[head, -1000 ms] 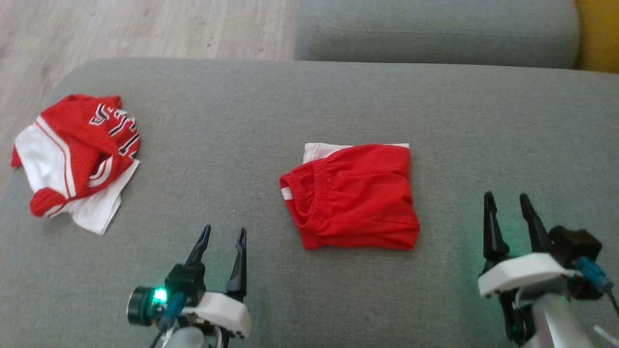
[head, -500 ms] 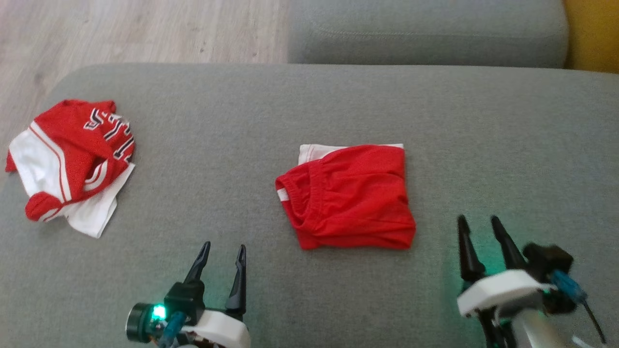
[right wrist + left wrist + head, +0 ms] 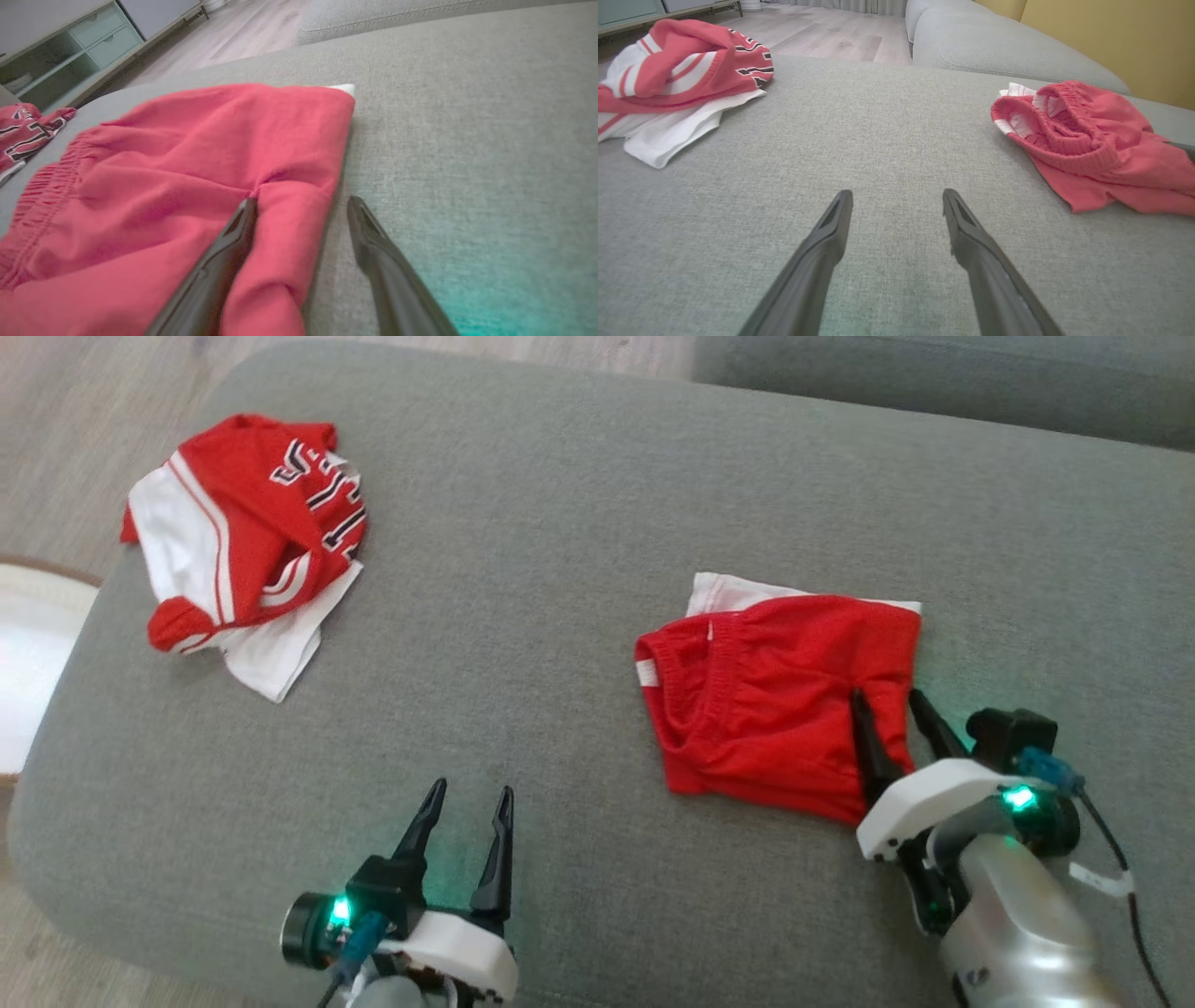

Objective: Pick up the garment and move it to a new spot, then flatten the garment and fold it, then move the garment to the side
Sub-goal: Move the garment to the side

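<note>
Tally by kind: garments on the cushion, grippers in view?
Garments: 2, the folded red shorts and the crumpled red-and-white garment
Grippers: 2, the left gripper and the right gripper, jaws open on both
Total: 4

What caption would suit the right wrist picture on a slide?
Open right gripper straddling the edge of the folded red shorts on a grey sofa cushion.
</note>
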